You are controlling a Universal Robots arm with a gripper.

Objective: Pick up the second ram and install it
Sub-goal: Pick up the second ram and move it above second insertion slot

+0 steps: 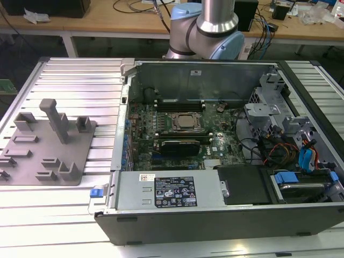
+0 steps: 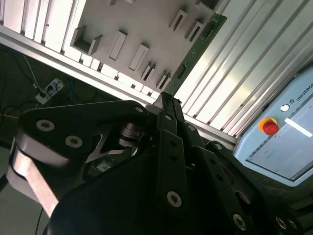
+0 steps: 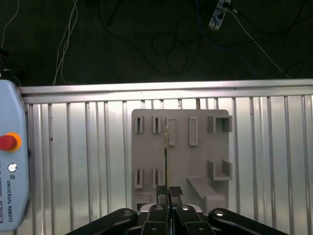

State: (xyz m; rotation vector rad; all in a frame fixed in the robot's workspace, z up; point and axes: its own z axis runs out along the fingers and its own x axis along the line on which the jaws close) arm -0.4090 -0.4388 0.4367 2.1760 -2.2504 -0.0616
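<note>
The gripper (image 3: 168,192) is closed on the ram (image 3: 166,156), its fingers pinching one end of the thin green stick. The rest of the stick reaches out past the fingertips, seen edge-on in the first wrist view and by its green face in the second wrist view. The ram hangs in the air above the grey tray (image 3: 181,161), which lies on the ribbed metal surface (image 1: 70,75). In the exterior view the tray sits to the exterior view's left of the open computer case (image 1: 215,220). Inside the case, a silver processor (image 1: 185,122) lies beside a long black card (image 1: 180,146). A pendant (image 3: 12,161) with a red button (image 3: 9,142) lies on the surface near the tray.
</note>
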